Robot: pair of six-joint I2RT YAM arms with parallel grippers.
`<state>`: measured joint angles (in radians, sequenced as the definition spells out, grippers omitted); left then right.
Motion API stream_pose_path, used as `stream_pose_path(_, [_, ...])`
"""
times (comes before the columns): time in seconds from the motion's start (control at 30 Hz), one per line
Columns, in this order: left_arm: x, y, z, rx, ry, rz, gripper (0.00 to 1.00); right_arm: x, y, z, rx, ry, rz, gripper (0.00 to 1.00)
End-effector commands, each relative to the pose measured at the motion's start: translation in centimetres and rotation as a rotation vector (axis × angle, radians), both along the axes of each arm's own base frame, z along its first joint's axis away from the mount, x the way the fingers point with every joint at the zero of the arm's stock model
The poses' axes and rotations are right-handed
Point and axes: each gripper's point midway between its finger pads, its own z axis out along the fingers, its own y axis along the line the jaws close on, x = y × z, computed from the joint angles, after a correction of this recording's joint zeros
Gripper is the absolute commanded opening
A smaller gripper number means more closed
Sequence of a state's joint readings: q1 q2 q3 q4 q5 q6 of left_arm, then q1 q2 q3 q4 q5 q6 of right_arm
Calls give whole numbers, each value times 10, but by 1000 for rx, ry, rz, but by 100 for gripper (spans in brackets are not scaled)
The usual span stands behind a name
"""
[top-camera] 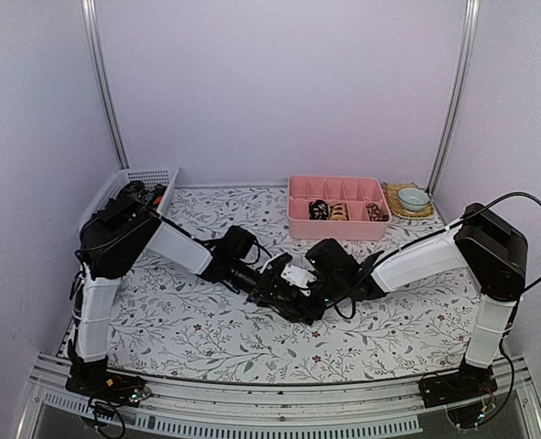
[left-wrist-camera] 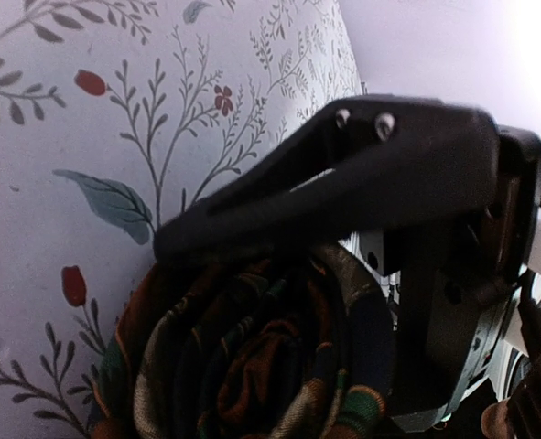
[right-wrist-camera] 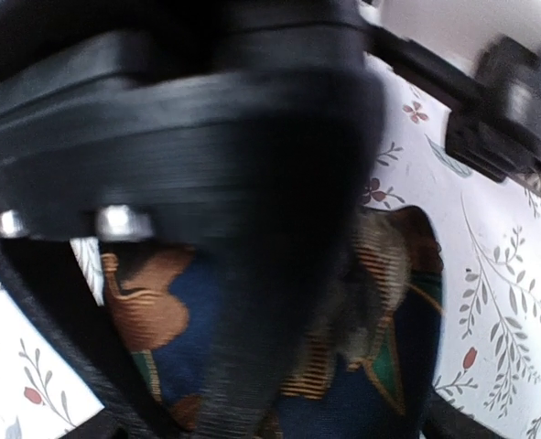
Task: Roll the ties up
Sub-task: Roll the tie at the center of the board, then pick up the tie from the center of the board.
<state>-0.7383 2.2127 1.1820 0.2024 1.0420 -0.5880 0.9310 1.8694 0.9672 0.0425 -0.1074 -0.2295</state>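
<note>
A tie [left-wrist-camera: 252,357] rolled into a coil, dark blue with brown, green and tan patterning, lies on the floral tablecloth at mid-table. Both grippers meet around it. My left gripper [top-camera: 284,291] comes in from the left; its upper finger [left-wrist-camera: 343,174] presses on the top of the coil, whose spiral end faces the left wrist camera, and the other finger is hidden. My right gripper [top-camera: 323,291] reaches in from the right; one blurred finger [right-wrist-camera: 252,274] crosses in front of the tie [right-wrist-camera: 380,366], standing off the cloth. From above the arms hide nearly all of the coil.
A pink compartment tray [top-camera: 336,229] at the back centre holds three rolled ties [top-camera: 319,210]. A cup on a yellow saucer [top-camera: 414,198] stands to its right. A white mesh basket [top-camera: 151,176] sits at the back left, partly behind the left arm.
</note>
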Motion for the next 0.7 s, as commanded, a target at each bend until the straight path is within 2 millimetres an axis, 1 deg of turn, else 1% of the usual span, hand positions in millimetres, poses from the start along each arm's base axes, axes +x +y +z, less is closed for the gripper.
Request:
stream_pose_path(0.0, [-5,7,5,-1,3,1,11,4,-7,6,-16,-44,-33,86])
stream_pose_path(0.03, [-4,9,7,-1,-3,5,7,6,-9,13,-9,-55,-41,90])
stream_pose_path(0.1, [0,13,13,-7,-25,19,1,6,-11,27,8,-71,-54,96])
stream_pose_path(0.17, [5,17,22,-13,-56,34,0,6,-16,43,35,-81,-70,100])
stream_pose_path(0.27, [13,23,41,-30,-113,58,0,5,-23,71,111,-69,-88,100])
stream_pose_path(0.37, [19,27,61,-45,-165,83,0,12,-33,105,209,-55,-131,100])
stream_pose_path(0.43, [22,31,80,-54,-214,100,0,19,-40,130,276,-50,-164,100])
stream_pose_path(0.5, [26,36,91,-38,-250,123,0,31,-51,150,319,-61,-217,100])
stream_pose_path(0.57, [27,43,98,-13,-278,142,0,50,-66,161,311,-54,-305,100])
stream_pose_path(0.6, [28,47,106,-2,-302,160,0,66,-72,170,302,-65,-352,100])
stream_pose_path(0.63, [30,52,109,15,-321,182,0,84,-85,173,277,-76,-423,100])
stream_pose_path(0.67, [31,57,112,31,-331,203,0,97,-95,169,233,-68,-475,100])
